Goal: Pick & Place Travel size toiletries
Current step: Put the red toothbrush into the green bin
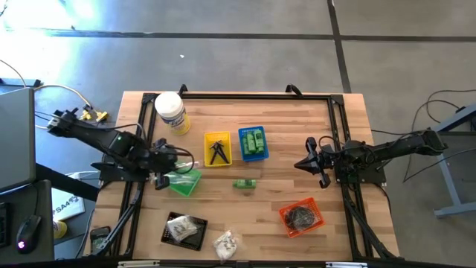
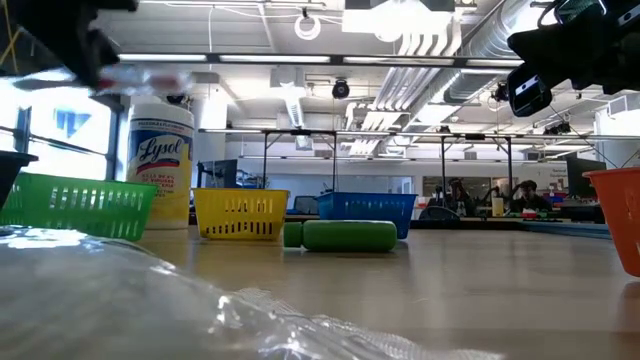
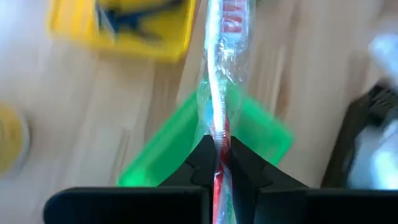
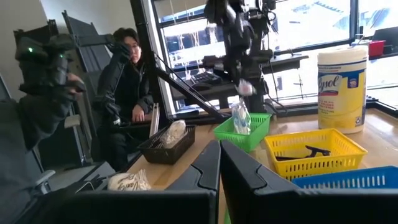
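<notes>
My left gripper [image 3: 221, 163] is shut on a long thin clear packet [image 3: 219, 74] with a red and white brush inside. It holds the packet above the green basket [image 1: 186, 182], which stands at the table's left. A green bottle [image 1: 245, 183] lies on its side on the wood at mid table. More green bottles sit in the blue basket [image 1: 253, 143]. Small black pieces lie in the yellow basket [image 1: 217, 149]. My right gripper [image 1: 309, 165] waits shut at the right, raised and touching nothing. My left gripper pinches the clear packet between its two fingers [image 3: 239, 163], a little in from one end [image 3: 219, 144]. The fingers slant down from the table's left side and lie across the packet. The packet sticks out nearly level from them [image 4: 241, 115], high over the green basket.
A white jar with a yellow label [image 1: 171, 112] stands at the far left. Near the front edge lie a black tray [image 1: 184, 229] with a packet in it and a loose clear packet [image 1: 225, 243]. An orange basket [image 1: 301, 216] sits front right. A person [image 4: 127, 74] sits beyond the table.
</notes>
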Tool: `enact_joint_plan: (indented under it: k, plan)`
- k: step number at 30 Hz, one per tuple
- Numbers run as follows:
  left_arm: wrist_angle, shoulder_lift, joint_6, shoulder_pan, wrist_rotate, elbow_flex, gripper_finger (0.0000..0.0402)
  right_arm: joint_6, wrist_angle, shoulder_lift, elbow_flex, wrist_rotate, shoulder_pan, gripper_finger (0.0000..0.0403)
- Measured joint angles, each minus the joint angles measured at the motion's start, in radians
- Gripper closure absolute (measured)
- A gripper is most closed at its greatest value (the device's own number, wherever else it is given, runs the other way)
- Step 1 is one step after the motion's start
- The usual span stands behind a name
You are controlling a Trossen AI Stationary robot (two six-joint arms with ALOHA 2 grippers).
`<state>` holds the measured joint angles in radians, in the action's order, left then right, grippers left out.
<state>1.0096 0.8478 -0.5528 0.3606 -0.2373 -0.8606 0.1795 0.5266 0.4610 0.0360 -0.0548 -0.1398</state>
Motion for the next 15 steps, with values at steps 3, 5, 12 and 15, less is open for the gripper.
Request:
enact_joint_plan:
  k: [3,5,12,15]
  plan:
    - [0.047,-0.018,-0.055,0.000,0.050,0.056,0.0384,0.000,0.000,0.000,0.000,0.003,0.000,0.0399]
    - [0.062,-0.005,-0.071,0.000,0.083,0.080,0.0384,0.000,0.000,0.000,0.000,0.003,0.000,0.0399]
    - [0.112,0.084,-0.073,0.000,0.151,0.111,0.0383,-0.003,0.000,0.000,0.000,0.024,0.000,0.0399]
    - [0.138,0.131,-0.072,0.000,0.151,0.111,0.0383,-0.004,0.000,0.000,0.000,0.034,0.000,0.0399]
